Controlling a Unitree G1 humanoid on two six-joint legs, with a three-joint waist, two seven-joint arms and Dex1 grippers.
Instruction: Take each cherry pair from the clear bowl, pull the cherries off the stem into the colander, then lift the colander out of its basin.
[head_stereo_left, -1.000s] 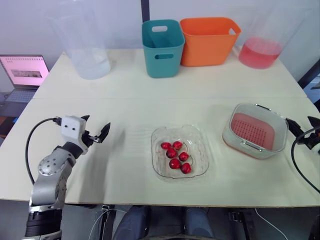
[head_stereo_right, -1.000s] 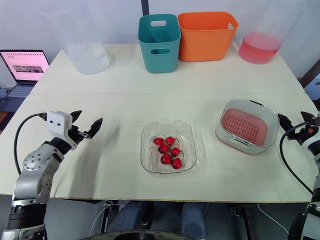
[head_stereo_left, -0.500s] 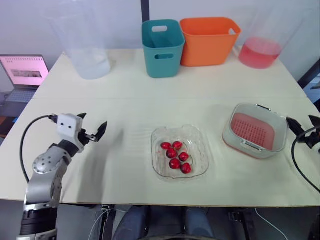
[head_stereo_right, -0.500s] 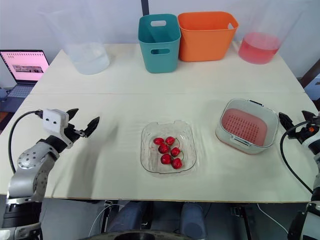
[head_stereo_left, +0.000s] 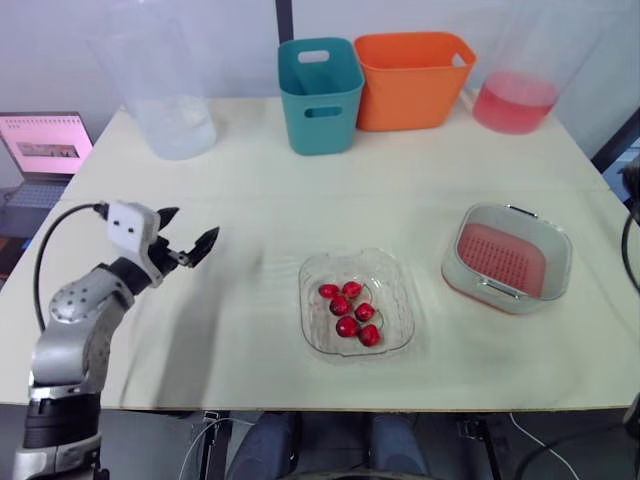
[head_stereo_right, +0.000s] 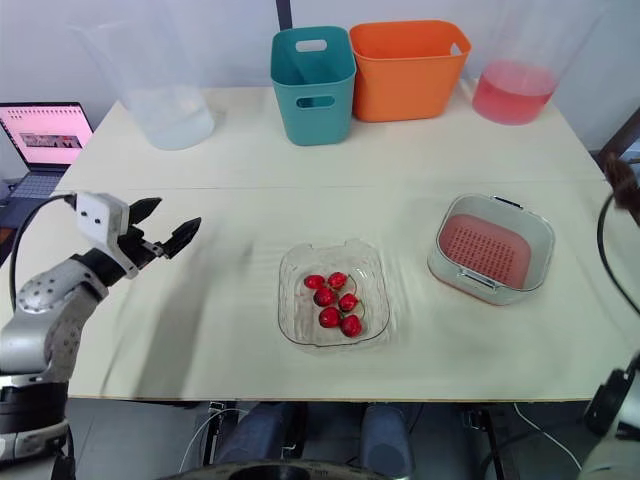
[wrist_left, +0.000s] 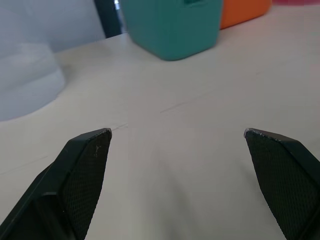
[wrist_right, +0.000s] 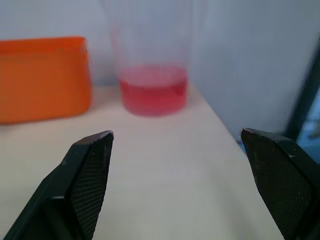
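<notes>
Glossy red cherries (head_stereo_left: 348, 312) in square clear plastic bowl (head_stereo_left: 392, 285), perforated red colander (head_stereo_left: 500, 258) in rounded grey basin (head_stereo_left: 455, 276) at its 3 o'clock, left gripper (head_stereo_left: 192, 225) at 9 o'clock, jaws spread, right gripper (wrist_right: 177, 135) jaws spread

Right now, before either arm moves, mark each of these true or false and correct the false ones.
1. The cherries lie in the clear bowl. True.
2. The colander already holds some fruit. False: it has no fruit in it and sits in its basin.
3. The left end effector is shut on a stem. False: it is open and holds nothing, over the table to the left of the clear bowl.
4. The teal bin stands to the left of the orange bin. True.
5. The right end effector is open. True.
</notes>
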